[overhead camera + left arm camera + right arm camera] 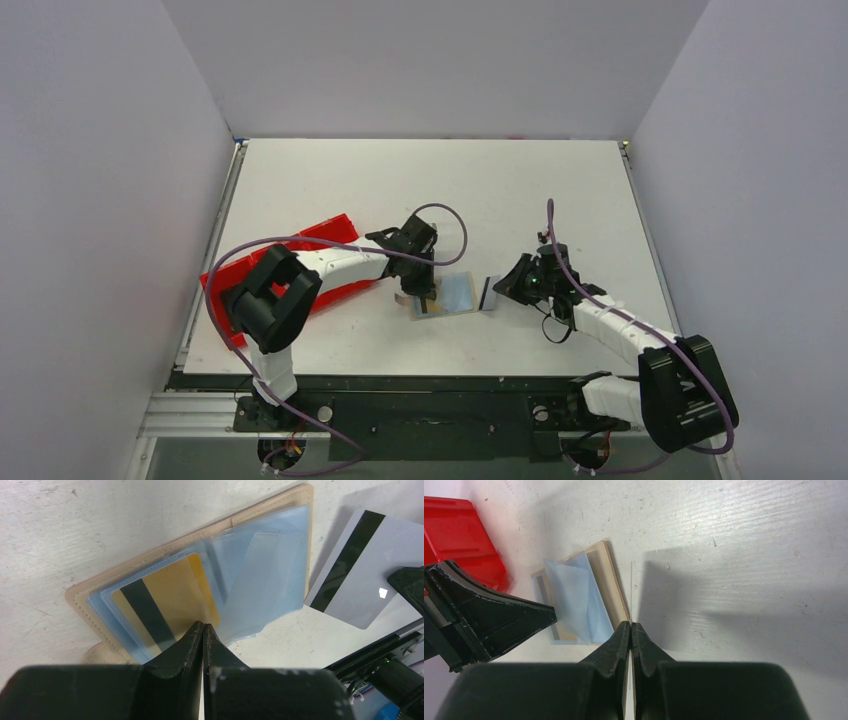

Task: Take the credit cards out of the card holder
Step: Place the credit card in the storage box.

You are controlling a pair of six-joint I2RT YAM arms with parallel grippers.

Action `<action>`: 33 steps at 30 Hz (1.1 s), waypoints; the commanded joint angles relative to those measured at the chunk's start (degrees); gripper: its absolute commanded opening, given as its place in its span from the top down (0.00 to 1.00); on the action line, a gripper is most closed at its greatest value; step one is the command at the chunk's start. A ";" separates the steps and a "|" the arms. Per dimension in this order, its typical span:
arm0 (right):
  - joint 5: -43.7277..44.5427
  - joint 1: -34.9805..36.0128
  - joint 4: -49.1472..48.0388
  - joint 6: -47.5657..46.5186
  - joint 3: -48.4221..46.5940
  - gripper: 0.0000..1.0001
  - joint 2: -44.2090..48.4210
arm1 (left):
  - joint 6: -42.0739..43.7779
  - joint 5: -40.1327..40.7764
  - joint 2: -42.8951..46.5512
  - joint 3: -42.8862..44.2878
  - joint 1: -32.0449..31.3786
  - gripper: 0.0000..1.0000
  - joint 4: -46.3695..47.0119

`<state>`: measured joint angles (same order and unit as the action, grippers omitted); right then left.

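Overhead, two black-and-white robot arms reach in from the near edge of a white table [430, 190] and meet approx. at its centre. A red tray [330, 232] lies at the table's left side, partly under the left arm.

The card holder [260, 585] lies open & flat on the table betw. the two grippers. It is a beige stitched cover w/ clear bluish plastic sleeves fanned across it. A gold card [170, 595] w/ a black magnetic stripe sits inside one sleeve on the holder's left half.

The left gripper [204, 626] points down onto the holder, jaws almost together w/ a slight gap. Its tips are at the near edge of the gold card's sleeve. Can't tell whether they pinch anything or only press on it.

The right gripper [631, 625] is clamped tight on a pale card [360, 575], bluish-white w/ a black stripe. That card is out of the holder, just beside its right edge, & throws a shadow on the table. From the right wrist cam the card shows edge-on, as a thin line running out from betw. the closed fingertips. Can't tell whether its far edge touches the table.
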<state>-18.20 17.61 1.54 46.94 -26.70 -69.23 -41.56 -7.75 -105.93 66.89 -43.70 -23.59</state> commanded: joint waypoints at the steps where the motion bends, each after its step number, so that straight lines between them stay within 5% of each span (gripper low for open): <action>1: 1.32 0.04 0.48 -1.04 -2.16 1.00 2.19 | -0.33 -4.16 2.90 0.47 -0.28 1.00 3.64; 18: 2.20 0.40 2.32 -1.51 -2.49 1.00 3.76 | -1.46 -10.50 -0.36 2.60 -1.92 1.00 10.48; 33: 7.79 1.05 11.88 -3.84 -6.41 1.00 11.58 | -1.89 -6.98 -8.16 7.95 -3.58 1.00 7.78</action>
<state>-13.23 18.09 10.63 44.95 -29.10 -60.99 -43.40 -16.69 -113.86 72.18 -47.18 -16.08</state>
